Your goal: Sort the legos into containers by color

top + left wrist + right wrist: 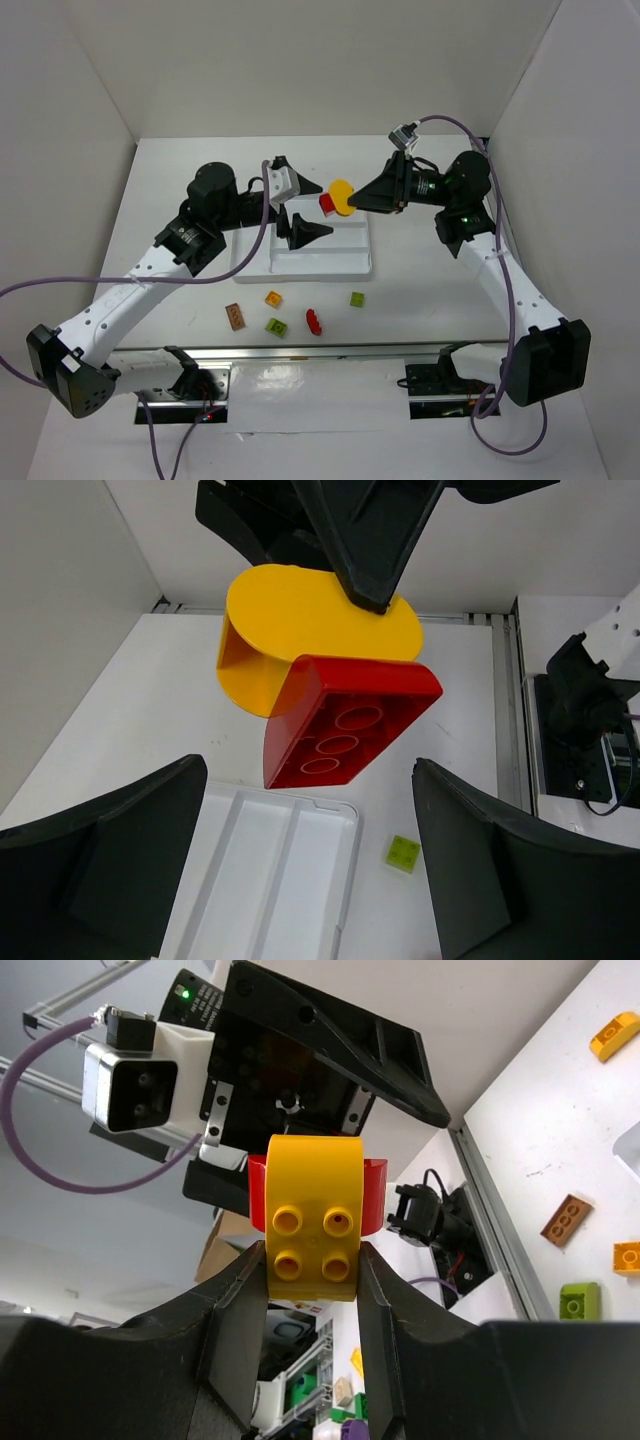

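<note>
Currently we hold a yellow brick pinched firmly in the right claw, with a red brick stuck to it. Both are raised near the far right corner of the tray. Our left claw stands wide open and empty, facing the pair. Next, we judge, it must grip the red brick and pull it free. Room between the claws is tight. Five loose bricks lie apart on the table before the tray.

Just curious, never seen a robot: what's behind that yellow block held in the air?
A red brick touching the yellow block, its hollow underside showing. Where they join is hidden; the right tool covers the block's sides.
</note>
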Controlling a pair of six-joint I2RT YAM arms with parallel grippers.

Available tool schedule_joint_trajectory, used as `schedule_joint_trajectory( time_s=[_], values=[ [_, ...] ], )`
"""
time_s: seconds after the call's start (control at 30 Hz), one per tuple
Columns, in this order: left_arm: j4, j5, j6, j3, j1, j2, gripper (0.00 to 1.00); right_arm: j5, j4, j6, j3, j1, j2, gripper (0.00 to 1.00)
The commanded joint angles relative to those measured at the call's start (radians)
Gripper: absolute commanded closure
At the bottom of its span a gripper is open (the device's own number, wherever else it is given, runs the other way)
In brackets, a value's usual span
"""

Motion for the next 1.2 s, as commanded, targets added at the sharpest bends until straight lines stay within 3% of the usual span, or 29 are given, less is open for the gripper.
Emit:
schedule_joint_trajectory(
  time_s=[0.0,0.37,0.53,0.83,0.9,0.93,1.0,1.03,1.17],
  values=[
    [0.084,-0.044,0.008,0.039,-0.021,0.000,0.05,0.014,0.118,0.064,-0.011,0.014,0.005,0.76],
    [0.157,-0.070,-0.032,0.021,-0.021,-0.023,0.14,0.034,0.128,0.075,-0.029,0.023,0.034,0.76],
    [0.146,-0.070,-0.023,0.021,-0.021,-0.033,0.29,0.043,0.119,0.084,-0.030,0.023,0.034,0.76],
    [0.105,-0.035,-0.014,0.021,-0.021,-0.033,0.43,0.043,0.129,0.084,-0.030,0.032,0.034,0.76],
    [0.090,-0.035,0.000,0.031,-0.021,-0.033,0.57,0.054,0.110,0.072,-0.020,0.032,0.034,0.78],
    [0.081,-0.051,0.000,0.031,-0.021,-0.033,0.78,0.064,0.109,0.072,-0.020,0.032,0.034,0.78],
    [0.064,-0.085,0.000,0.041,-0.021,-0.033,0.96,0.077,0.109,0.072,-0.020,0.032,0.034,0.78],
    [0.053,-0.085,0.000,0.050,-0.021,-0.033,1.00,0.077,0.109,0.072,-0.020,0.032,0.034,0.82],
    [0.053,-0.130,0.018,0.028,-0.021,-0.057,1.00,0.100,0.088,0.049,-0.033,0.022,0.025,0.85]
  ],
)
